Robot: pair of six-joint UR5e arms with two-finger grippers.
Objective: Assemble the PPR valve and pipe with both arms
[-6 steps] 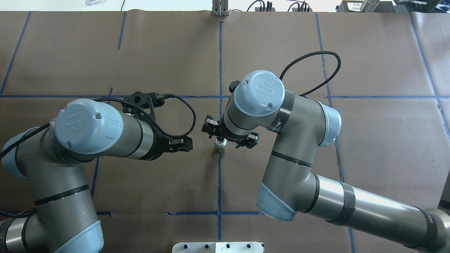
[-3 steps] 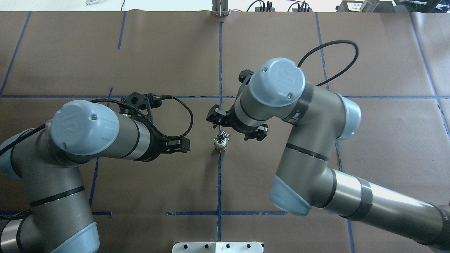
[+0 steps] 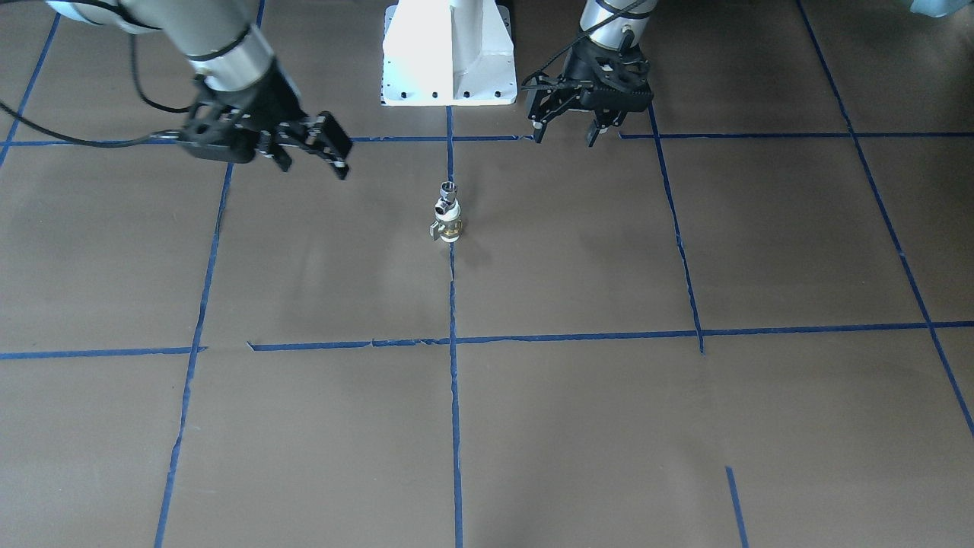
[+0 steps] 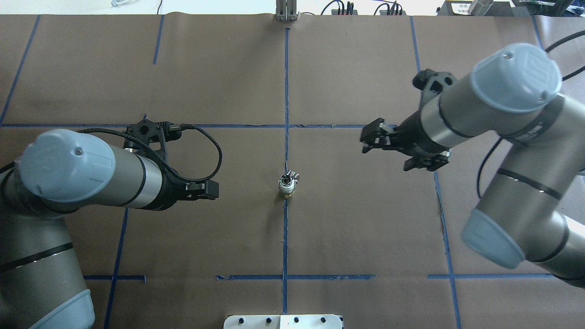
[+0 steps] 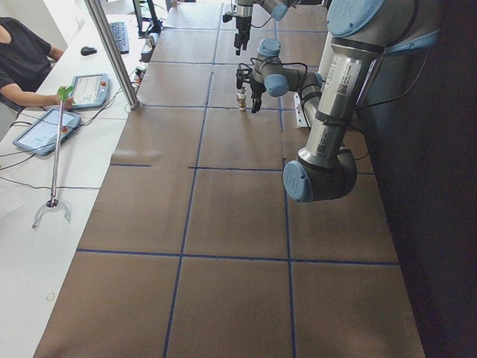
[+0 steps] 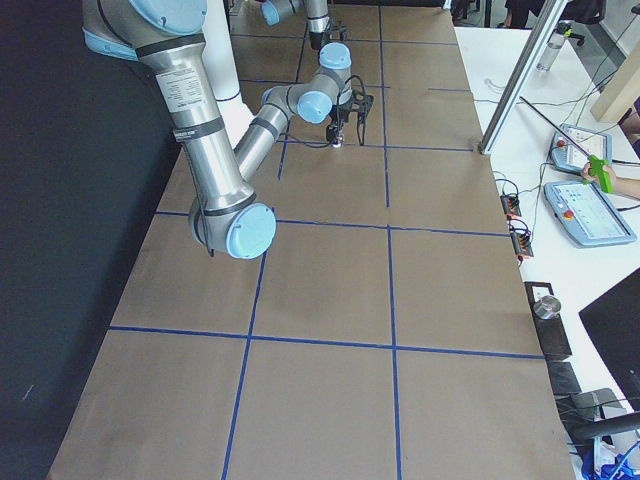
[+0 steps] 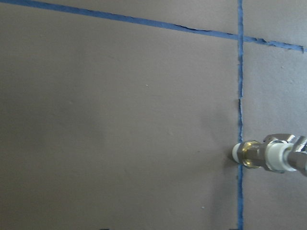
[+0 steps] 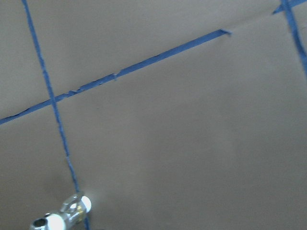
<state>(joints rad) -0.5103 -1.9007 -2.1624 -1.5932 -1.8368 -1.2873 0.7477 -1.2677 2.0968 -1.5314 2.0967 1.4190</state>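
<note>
The PPR valve [image 3: 449,226], with white ends and a brass middle, stands upright on the table's centre tape line. The chrome pipe [image 3: 448,192] sits on top of it. Both show from above in the overhead view [image 4: 287,185]. The left wrist view shows the valve [image 7: 261,155] with the pipe [image 7: 300,158] at its right edge. The right wrist view shows the pipe [image 8: 72,213] at the bottom. My left gripper [image 3: 564,135] is open and empty, well off to the robot's left of the valve [image 4: 215,189]. My right gripper [image 3: 312,156] is open and empty, far to the other side [image 4: 388,153].
Brown paper with blue tape lines [image 4: 286,91] covers the table. The robot's white base plate [image 3: 449,53] stands behind the valve. Operators' tablets [image 5: 86,88] lie on the white side table, and a person's hand holds a grabber stick over it.
My right gripper has moved from just above the valve and pipe far to the right. My left gripper has drawn back to the left. The valve and pipe stay standing.
</note>
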